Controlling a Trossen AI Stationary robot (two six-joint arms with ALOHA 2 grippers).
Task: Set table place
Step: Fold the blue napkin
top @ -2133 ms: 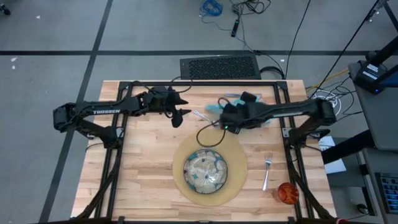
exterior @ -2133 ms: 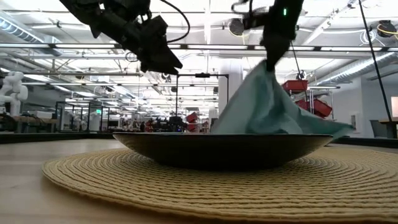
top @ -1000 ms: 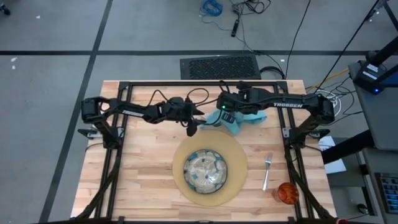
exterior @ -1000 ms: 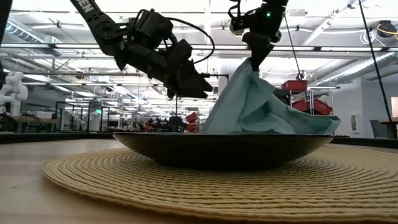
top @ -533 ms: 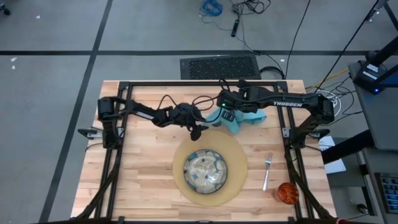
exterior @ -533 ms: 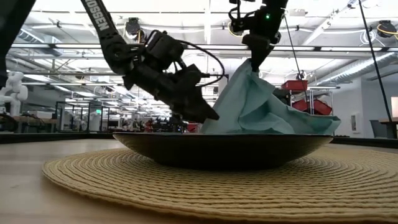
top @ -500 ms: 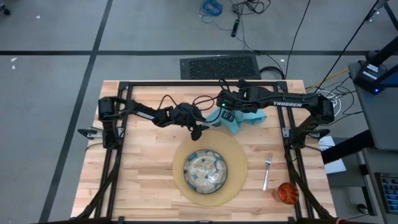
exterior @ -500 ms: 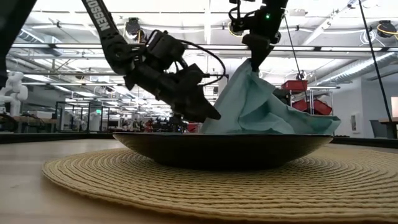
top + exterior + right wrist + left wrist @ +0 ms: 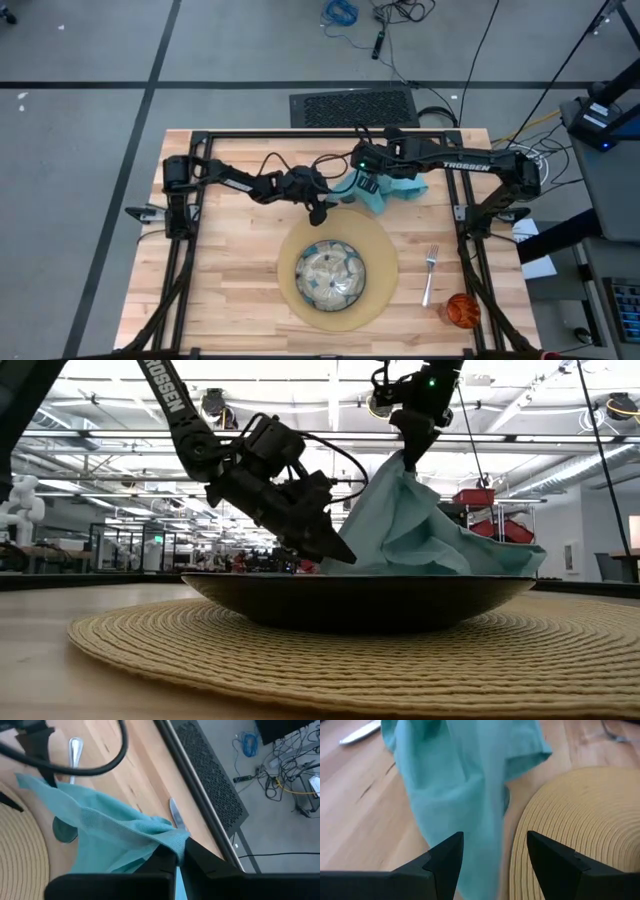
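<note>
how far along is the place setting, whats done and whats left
Done: the plate sits on the placemat, with the fork and orange cup on the table to its right. In hand: the right gripper pinches the teal napkin up by a corner, and the open left gripper is at its hanging edge. Left: laying the napkin, then the knife and spoon behind it.

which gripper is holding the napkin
The right gripper: it is shut on a pinched-up corner of the teal napkin. The left gripper is open, with the cloth hanging ahead of its fingers.
</note>
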